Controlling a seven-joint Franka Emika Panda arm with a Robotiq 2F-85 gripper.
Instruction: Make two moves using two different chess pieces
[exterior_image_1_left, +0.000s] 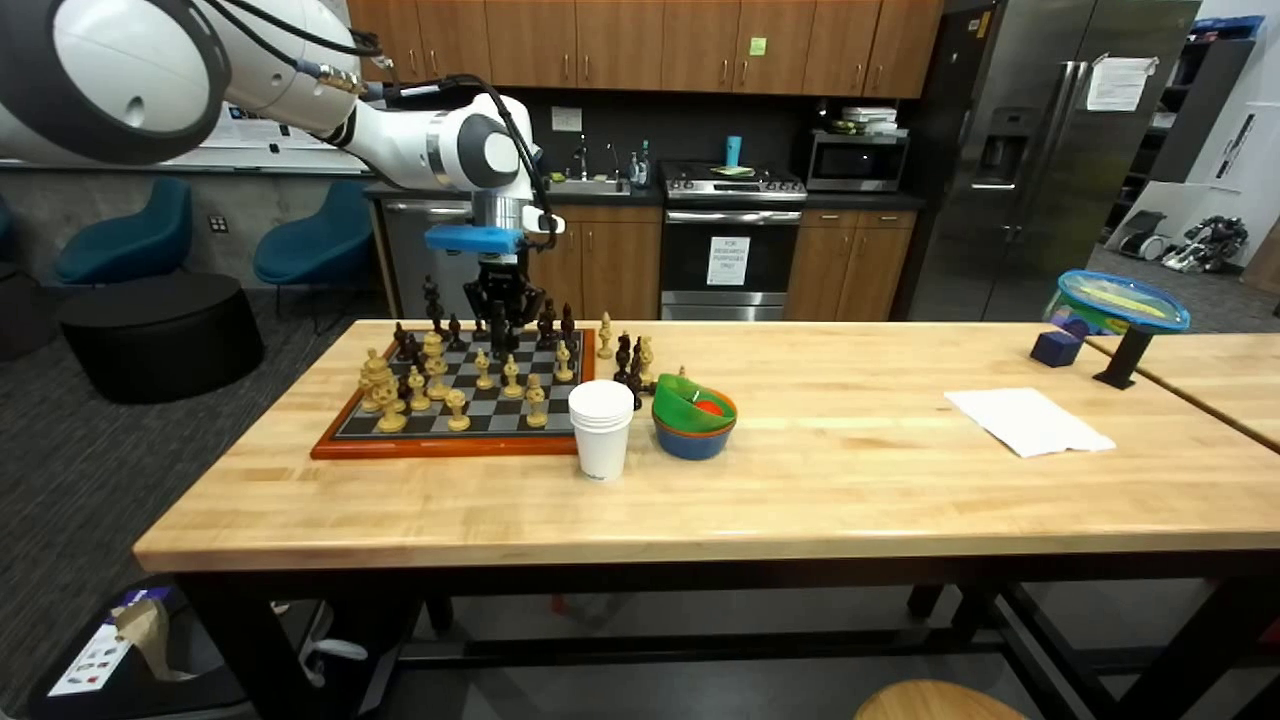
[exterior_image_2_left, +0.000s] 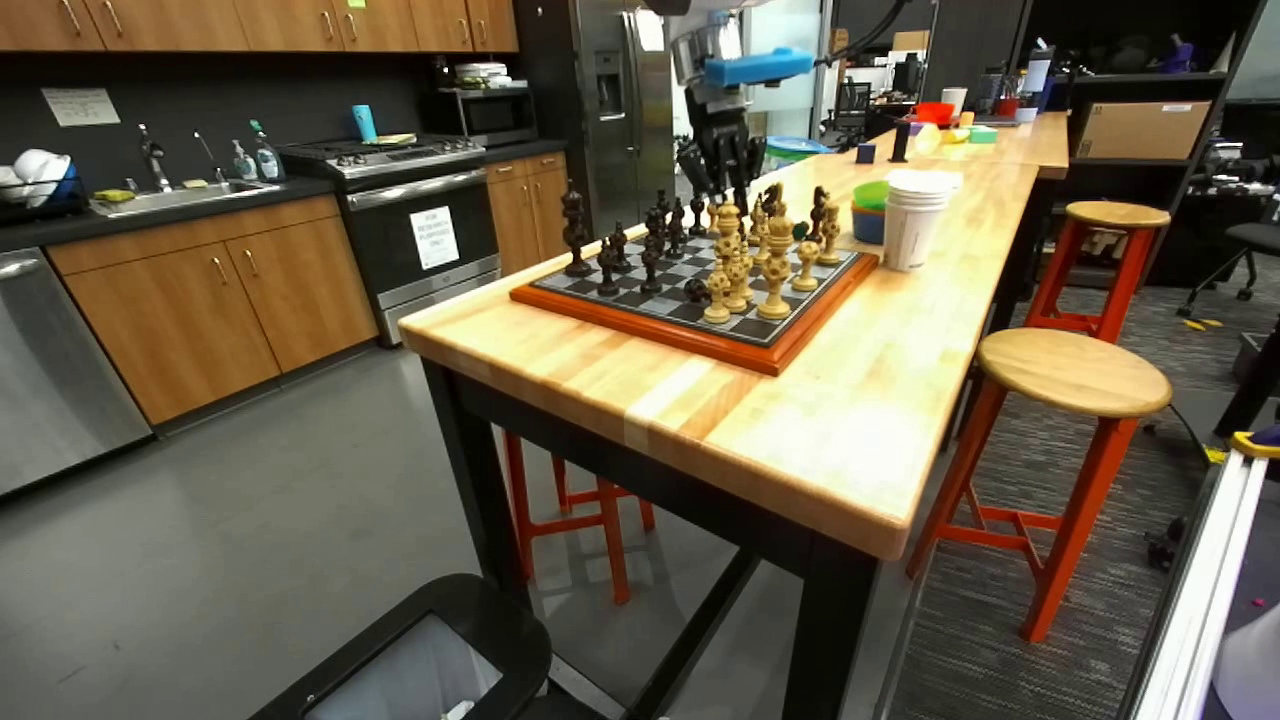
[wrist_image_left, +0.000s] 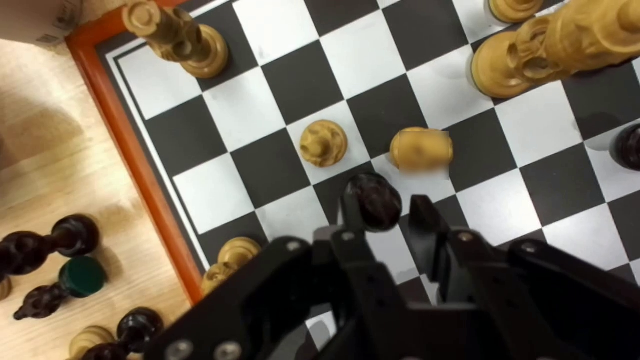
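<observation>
1. The dark chess piece (wrist_image_left: 378, 202) shows among the inner squares of the chessboard (exterior_image_1_left: 450, 447), near a pale piece (wrist_image_left: 323, 143) and a second pale piece (wrist_image_left: 422, 150). It is probably the one chosen for a move; which of the two moves, I cannot tell.

2. Over the chessboard, the gripper (wrist_image_left: 387, 207) has its fingers spread, the dark chess piece close against one and a gap toward the other. Whether they touch is unclear. This looks like bracketing, either ahead of a pinch or just after letting go.

3. Beside the chessboard, off its squares, are more pieces, including a green-based piece (wrist_image_left: 82, 276) on its side; presumably these were captured and kept out of play.

4. By a chessboard corner, white cups (exterior_image_1_left: 601, 430) and bowls (exterior_image_1_left: 690, 445) sit on the surface (exterior_image_1_left: 850, 500), seemingly just set aside.

5. The arm (exterior_image_1_left: 400, 145) reaches in above the chessboard, its wrist turned so the gripper points down, a pose that should suit gripping from the top among crowded neighbours.
</observation>
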